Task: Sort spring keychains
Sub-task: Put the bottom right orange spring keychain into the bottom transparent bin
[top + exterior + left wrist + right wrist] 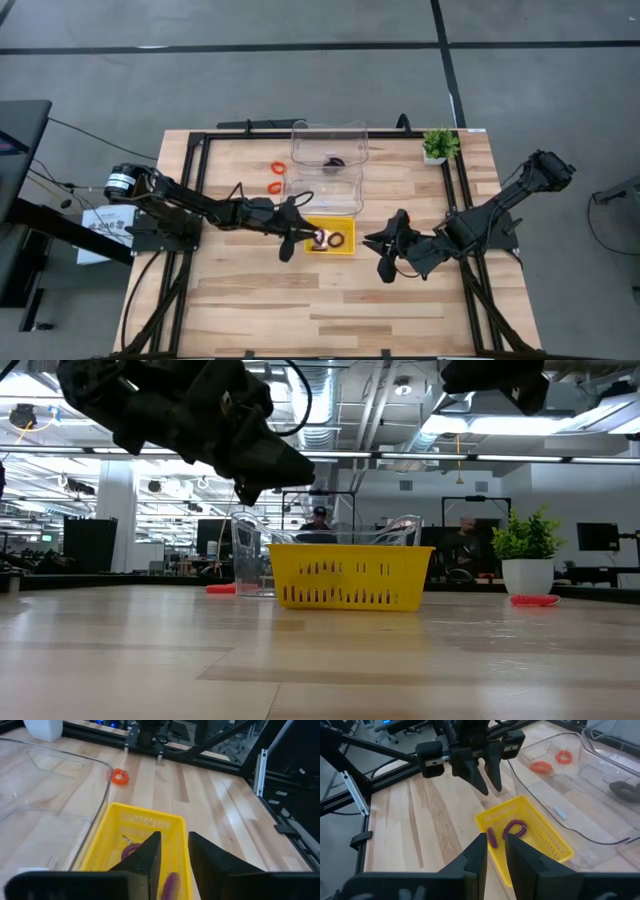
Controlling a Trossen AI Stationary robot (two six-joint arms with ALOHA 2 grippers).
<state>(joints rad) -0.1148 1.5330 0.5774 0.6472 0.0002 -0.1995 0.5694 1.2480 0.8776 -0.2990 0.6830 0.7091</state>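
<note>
The yellow tray (344, 249) stands mid-table with two purple spring keychains (491, 836) (516, 827) lying on its floor. My left gripper (487, 782) hangs open just above the tray's left end, nothing between its fingers (150, 855). My right gripper (494, 850) hovers off the tray's right end, its fingers a narrow gap apart and bare. Two orange keychains (277, 167) (275, 187) lie on the table left of the clear bins. A black one (333, 160) lies in the far clear bin (328, 130). Another orange one (120, 776) lies on the wood to the right of the tray.
Two clear bins (345, 195) stand behind the tray toward the far edge. A small potted plant (438, 145) is at the far right corner. A black frame (200, 150) runs round the table. Bare wood stretches along the near side.
</note>
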